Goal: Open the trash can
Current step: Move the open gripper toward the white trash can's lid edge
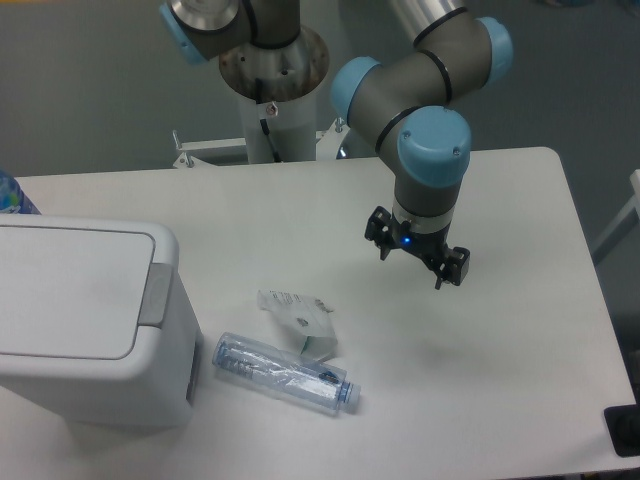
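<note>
The trash can (pixel 85 320) is cut off at left, lid down; the end effector (pixel 414 268) hangs empty, fingers spread

Arm bent over — gripper (pixel 411 268) pointing down, fingers spread, holding nothing

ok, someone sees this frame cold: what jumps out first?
The UR5e arm with its blue joint caps, coming in from the top, its gripper hanging open above the right-centre of the table. Then the big white trash can at the left edge, lid down. A clear bottle lies on its side beside it, near a crumpled wrapper.
</note>
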